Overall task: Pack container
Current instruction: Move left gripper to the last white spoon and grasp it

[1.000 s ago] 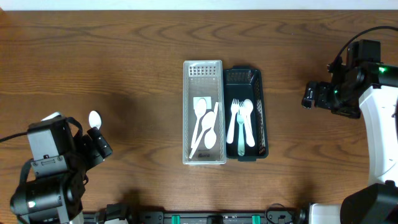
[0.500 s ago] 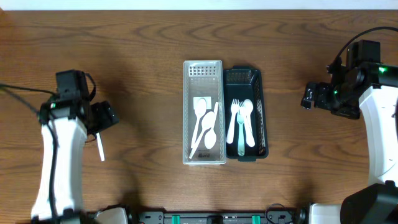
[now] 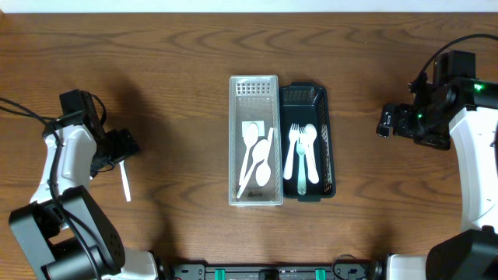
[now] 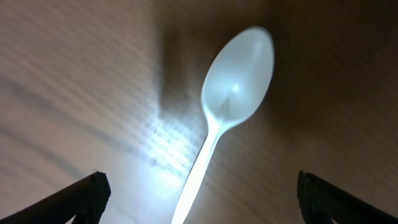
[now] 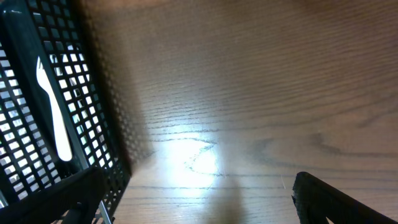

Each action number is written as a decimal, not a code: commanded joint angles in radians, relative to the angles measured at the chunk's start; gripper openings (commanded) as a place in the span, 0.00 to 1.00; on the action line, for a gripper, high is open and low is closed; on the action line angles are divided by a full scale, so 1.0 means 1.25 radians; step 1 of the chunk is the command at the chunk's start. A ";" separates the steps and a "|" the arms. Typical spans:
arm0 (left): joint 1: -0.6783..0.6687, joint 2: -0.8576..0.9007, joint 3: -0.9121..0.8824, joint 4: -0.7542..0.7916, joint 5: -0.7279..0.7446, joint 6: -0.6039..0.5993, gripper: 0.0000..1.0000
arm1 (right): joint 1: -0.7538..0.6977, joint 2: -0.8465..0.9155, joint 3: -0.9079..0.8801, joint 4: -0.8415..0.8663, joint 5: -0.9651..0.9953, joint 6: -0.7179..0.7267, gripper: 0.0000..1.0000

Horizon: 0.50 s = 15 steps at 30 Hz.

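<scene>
Left gripper (image 3: 121,148): released, fingers spread wide, nothing clasped; low over the table at the far left.
White plastic spoon (image 4: 235,87): flat on the wood between the left fingertips, handle towards the wrist camera; well apart from both containers.
Step in hand, as judged: pick-up of the spoon for packing.
Method advised: centre over the neck just below the bowl, descend to the wood, pinch squarely across the thin handle. Light and slippery by the look of it, so liable to skid or flip under an off-centre pinch.
Right gripper (image 3: 387,121): released, empty; above bare wood near the black mesh basket (image 3: 329,117).
Clear tray (image 3: 233,117): white cutlery inside; long side touching the basket.
Open room: broad bare wood between spoon and tray.
Edges: tray's left wall to be cleared on entry.
</scene>
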 commanded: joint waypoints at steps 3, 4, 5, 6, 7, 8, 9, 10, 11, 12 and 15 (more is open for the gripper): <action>0.004 0.042 -0.035 0.046 0.048 0.023 0.98 | 0.001 0.005 -0.004 -0.008 -0.006 -0.016 0.99; 0.004 0.050 -0.038 0.051 0.050 0.022 0.98 | 0.001 0.005 -0.004 -0.009 -0.006 -0.020 0.99; 0.004 0.057 -0.044 0.056 0.050 0.022 0.98 | 0.001 0.005 -0.004 -0.009 -0.006 -0.020 0.99; 0.004 0.062 -0.050 0.063 0.050 0.022 0.98 | 0.001 0.005 -0.004 -0.009 -0.006 -0.020 0.99; 0.004 0.065 -0.059 0.073 0.050 0.022 0.98 | 0.001 0.005 -0.004 -0.009 -0.006 -0.020 0.99; 0.004 0.068 -0.071 0.090 0.050 0.022 0.98 | 0.001 0.005 -0.004 -0.010 -0.006 -0.020 0.99; 0.004 0.070 -0.081 0.101 0.050 0.020 0.98 | 0.001 0.005 -0.004 -0.011 -0.006 -0.020 0.99; 0.004 0.071 -0.093 0.116 0.050 0.019 0.98 | 0.001 0.005 -0.004 -0.012 -0.006 -0.020 0.99; 0.004 0.073 -0.107 0.131 0.050 0.019 0.98 | 0.001 0.005 -0.004 -0.014 -0.006 -0.020 0.99; 0.004 0.073 -0.120 0.146 0.050 0.019 0.98 | 0.001 0.005 -0.004 -0.016 -0.006 -0.020 0.99; 0.004 0.073 -0.146 0.170 0.050 0.019 0.98 | 0.001 0.005 -0.004 -0.024 -0.006 -0.020 0.99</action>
